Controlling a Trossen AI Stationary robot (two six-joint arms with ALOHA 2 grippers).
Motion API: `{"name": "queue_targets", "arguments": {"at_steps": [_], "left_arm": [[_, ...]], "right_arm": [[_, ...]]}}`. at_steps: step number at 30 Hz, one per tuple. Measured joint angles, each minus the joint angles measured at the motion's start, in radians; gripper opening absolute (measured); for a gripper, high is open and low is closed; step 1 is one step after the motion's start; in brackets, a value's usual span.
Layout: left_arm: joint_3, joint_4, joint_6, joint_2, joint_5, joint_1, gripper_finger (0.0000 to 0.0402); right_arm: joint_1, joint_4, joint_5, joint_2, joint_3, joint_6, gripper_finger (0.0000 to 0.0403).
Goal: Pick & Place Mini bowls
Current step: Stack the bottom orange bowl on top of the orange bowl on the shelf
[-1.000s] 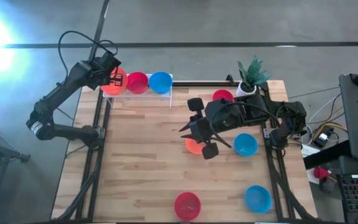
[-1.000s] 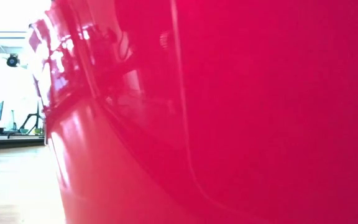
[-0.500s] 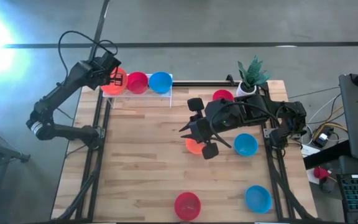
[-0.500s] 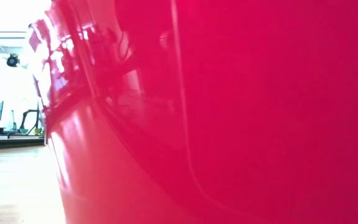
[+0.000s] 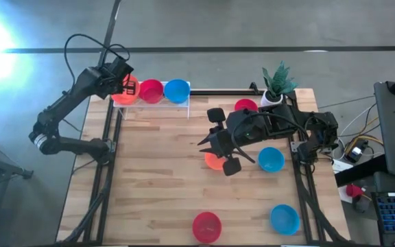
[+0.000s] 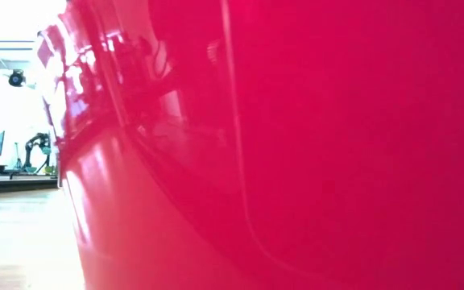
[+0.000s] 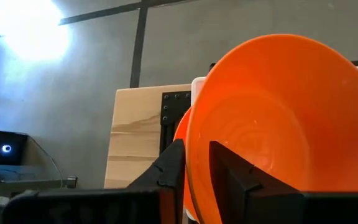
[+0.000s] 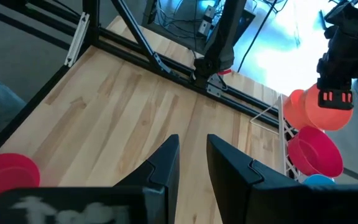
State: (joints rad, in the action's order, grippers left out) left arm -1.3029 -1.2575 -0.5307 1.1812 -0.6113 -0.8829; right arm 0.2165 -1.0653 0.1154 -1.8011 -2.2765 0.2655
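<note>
At the far left, a white wire rack (image 5: 187, 101) holds two nested orange mini bowls (image 5: 120, 95), a red one (image 5: 151, 90) and a blue one (image 5: 177, 90), side by side. My left gripper (image 5: 126, 85) is at the upper orange bowl (image 7: 278, 118), open, with the bowl's rim between its fingers. My right gripper (image 5: 219, 152) hangs open over mid-table above another orange bowl (image 5: 212, 162) and holds nothing. Loose on the table are a blue bowl (image 5: 271, 159), a red bowl (image 5: 245, 106), a red bowl (image 5: 206, 226) and a blue bowl (image 5: 284, 219). My left gripper (image 7: 196, 165) has the orange bowl's rim (image 7: 194, 143) in the gap between its fingers, one finger inside the bowl and one outside. I cannot tell whether either finger touches it. The bowl sits open side up in a second orange bowl on the rack.
A small white pot with a green plant (image 5: 278, 82) stands at the far right. The red bowl (image 6: 296, 145) at the near edge fills nearly the whole low view. Bare wood lies across the table's left and middle (image 5: 149, 178).
</note>
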Motion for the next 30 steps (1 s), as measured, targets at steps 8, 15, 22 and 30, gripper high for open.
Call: {"name": "queue_targets", "arguments": {"at_steps": [8, 15, 22, 30], "left_arm": [[-0.019, -0.002, 0.009, -0.003, 0.0, 0.0, 0.0067], [-0.034, -0.014, 0.007, -0.003, 0.014, -0.001, 0.0067], [-0.034, -0.019, 0.025, -0.003, 0.016, -0.001, 0.0067], [-0.034, -0.028, 0.048, -0.003, 0.002, -0.001, 0.0067]], "right_arm": [[0.0, 0.0, 0.0, 0.0, 0.0, 0.0, 0.0079], [0.0, 0.0, 0.0, 0.0, 0.0, -0.001, 0.0079], [0.0, 0.0, 0.0, 0.0, 0.0, -0.001, 0.0079], [0.0, 0.0, 0.0, 0.0, 0.0, -0.001, 0.0079]]}}
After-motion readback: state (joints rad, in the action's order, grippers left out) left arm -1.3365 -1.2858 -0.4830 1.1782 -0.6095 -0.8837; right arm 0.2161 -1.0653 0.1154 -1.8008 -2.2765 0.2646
